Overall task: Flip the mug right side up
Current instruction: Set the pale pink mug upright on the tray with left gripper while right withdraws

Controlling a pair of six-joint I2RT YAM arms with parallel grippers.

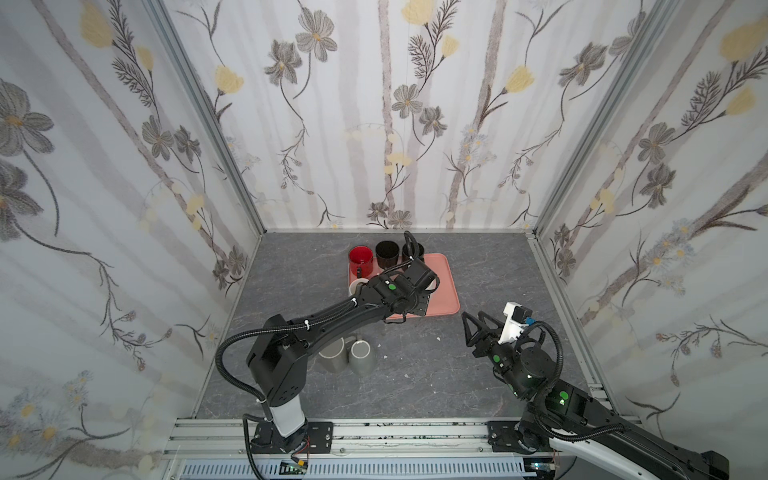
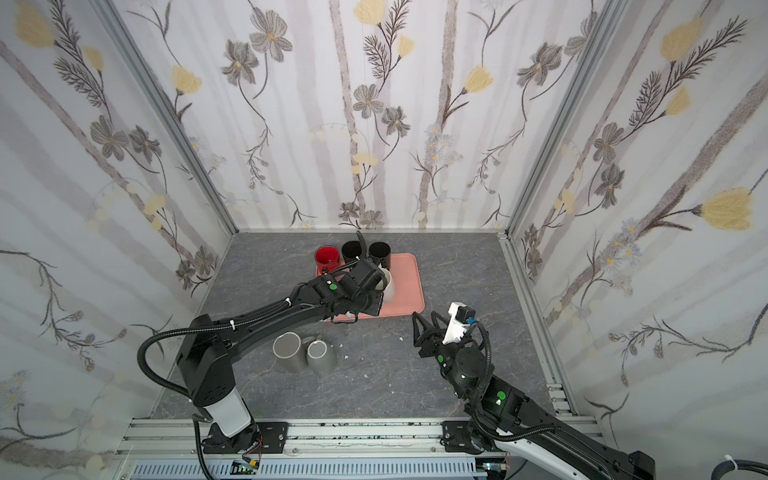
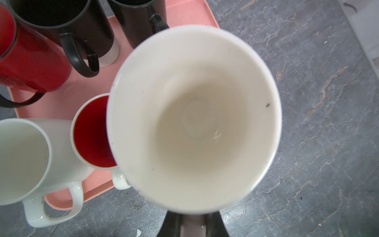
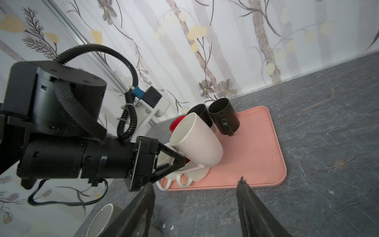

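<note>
Right wrist view: left gripper point(image 4: 178, 162) clamped on the handle point(image 4: 194, 167) of the white mug point(image 4: 196, 141), which tilts just beyond its tips, mouth tipped back toward the wrist, over the pink tray point(image 4: 256, 160). The left arm point(image 4: 61, 160) stretches forward, low. The right gripper point(image 4: 196, 181) gapes empty above the grey marbled tabletop point(image 4: 328, 143); floral wallpaper point(image 4: 225, 41) all round.

A robot test booth: floral-papered walls point(image 1: 357, 104) in aluminium framing point(image 1: 202, 104), marble-look tabletop point(image 1: 415, 374), two arms point(image 1: 332, 319) on a base rail point(image 1: 415, 432).

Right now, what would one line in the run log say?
left gripper: shut on cream mug handle, mug tilted over pink tray | right gripper: open, empty, beside tray
</note>
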